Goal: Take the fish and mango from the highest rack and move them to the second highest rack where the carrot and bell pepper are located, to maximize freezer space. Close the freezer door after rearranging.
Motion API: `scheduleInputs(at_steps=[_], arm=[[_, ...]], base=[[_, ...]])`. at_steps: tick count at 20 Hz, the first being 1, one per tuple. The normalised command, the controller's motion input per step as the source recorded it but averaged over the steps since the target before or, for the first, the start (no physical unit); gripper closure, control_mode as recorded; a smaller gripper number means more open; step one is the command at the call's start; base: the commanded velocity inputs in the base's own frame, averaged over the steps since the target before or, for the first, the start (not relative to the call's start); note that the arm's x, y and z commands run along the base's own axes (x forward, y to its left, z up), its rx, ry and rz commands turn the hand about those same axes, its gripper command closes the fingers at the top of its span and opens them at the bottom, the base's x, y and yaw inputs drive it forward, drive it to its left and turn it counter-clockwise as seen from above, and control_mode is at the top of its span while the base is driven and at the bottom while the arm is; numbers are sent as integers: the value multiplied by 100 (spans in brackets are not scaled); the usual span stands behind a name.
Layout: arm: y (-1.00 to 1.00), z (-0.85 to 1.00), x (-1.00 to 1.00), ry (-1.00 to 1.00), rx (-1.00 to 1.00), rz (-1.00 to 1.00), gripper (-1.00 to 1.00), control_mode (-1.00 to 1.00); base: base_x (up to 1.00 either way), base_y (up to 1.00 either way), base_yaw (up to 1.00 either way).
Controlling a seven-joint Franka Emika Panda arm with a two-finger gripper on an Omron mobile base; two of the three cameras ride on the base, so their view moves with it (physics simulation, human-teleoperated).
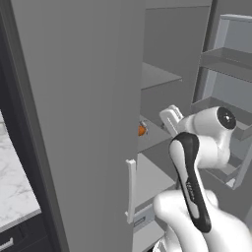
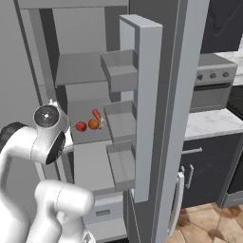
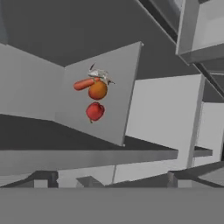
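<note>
All the food lies together on the second highest rack [image 2: 78,111]: a red bell pepper [image 2: 81,126], an orange mango [image 2: 93,124], a carrot [image 2: 97,115] and a small silvery fish [image 3: 99,73]. In the hand view the mango [image 3: 97,90] sits between the carrot [image 3: 84,83] and the bell pepper [image 3: 95,111]. The highest rack [image 2: 80,66] is bare. My gripper [image 1: 166,117] hangs open in front of the freezer, apart from the food and with nothing between its fingers. The freezer door [image 2: 147,95] stands wide open, its bins facing inward.
A tall grey door panel with a pale handle [image 1: 131,189] stands close on my left. Lower shelves and a drawer [image 2: 104,209] sit under the racks. A stove [image 2: 213,80], a marble counter [image 2: 209,121] and dark cabinets [image 2: 204,175] lie to the right.
</note>
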Motion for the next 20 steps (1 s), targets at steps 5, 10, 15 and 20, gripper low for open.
scheduleInputs(at_steps=[5, 10, 15, 20], arm=[[0, 10, -74, 2, -9, -6, -100, -100], [-1, -14, -70, 1, 0, 0, -100, -100], [-12, -23, -97, -15, 2, -4, -100, -100], [-4, -5, -20, -6, 0, -1, -100, 100]], base=[[0, 0, 0], [0, 0, 0], [0, 0, 0], [-79, -31, -14]])
